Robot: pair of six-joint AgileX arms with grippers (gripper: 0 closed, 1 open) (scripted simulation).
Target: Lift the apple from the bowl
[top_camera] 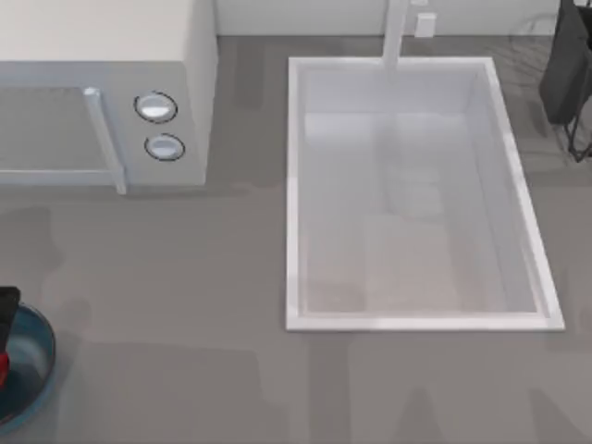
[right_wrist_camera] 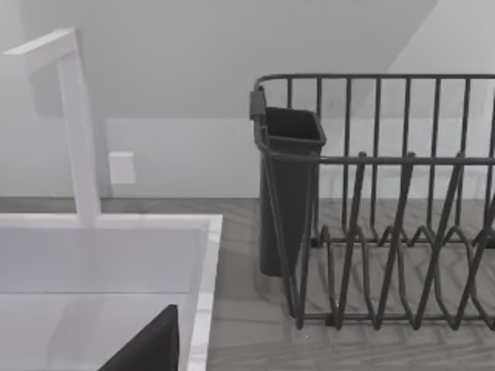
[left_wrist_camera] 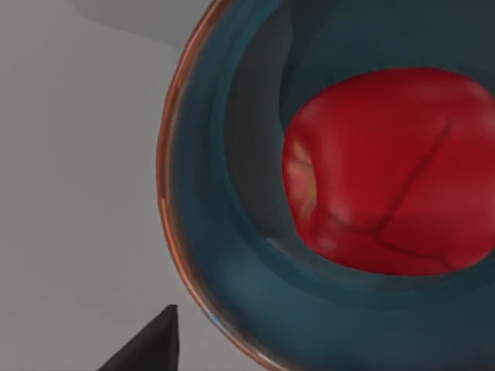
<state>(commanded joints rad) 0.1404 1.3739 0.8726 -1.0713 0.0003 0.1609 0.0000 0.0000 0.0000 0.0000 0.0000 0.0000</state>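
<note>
The blue bowl (top_camera: pixel 32 356) sits at the table's front left, cut off by the top view's left edge. A sliver of the red apple (top_camera: pixel 3 366) shows inside it. My left gripper (top_camera: pixel 5 310) hangs over the bowl as a black shape at that edge. In the left wrist view the glossy apple (left_wrist_camera: pixel 387 170) lies close below, inside the teal bowl (left_wrist_camera: pixel 209 255), with a dark tip of the left gripper (left_wrist_camera: pixel 147 348) over the bowl's rim. A dark tip of my right gripper (right_wrist_camera: pixel 147 348) shows in the right wrist view, above the sink's edge.
A white sink (top_camera: pixel 412 194) with a faucet (top_camera: pixel 396 32) takes up the middle right. A microwave (top_camera: pixel 102 92) stands at the back left. A dark dish rack (top_camera: pixel 569 74) with a cutlery holder (right_wrist_camera: pixel 286 185) stands at the back right. Grey counter lies between bowl and sink.
</note>
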